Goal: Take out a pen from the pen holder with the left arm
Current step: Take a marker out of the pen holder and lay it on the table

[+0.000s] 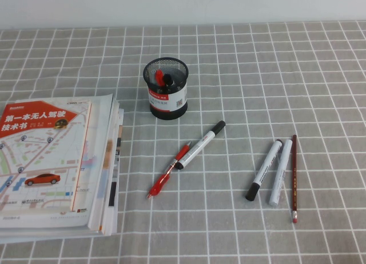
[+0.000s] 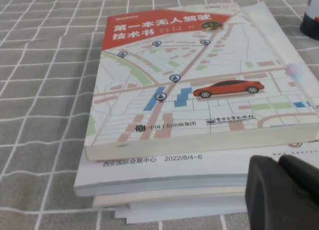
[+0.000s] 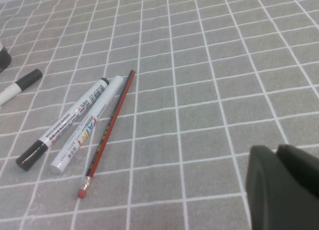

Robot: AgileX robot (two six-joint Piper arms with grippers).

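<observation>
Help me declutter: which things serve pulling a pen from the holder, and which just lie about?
Job: pen holder, pens inside it, left gripper near the books.
Lying about: books, red pen, lone marker, marker pair, pencil, right gripper near the pencil.

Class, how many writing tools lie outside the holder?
5: red pen, centre marker; black-capped marker, white marker, pencil at right. More inside holder. Left gripper by books; right gripper near pencil.
</observation>
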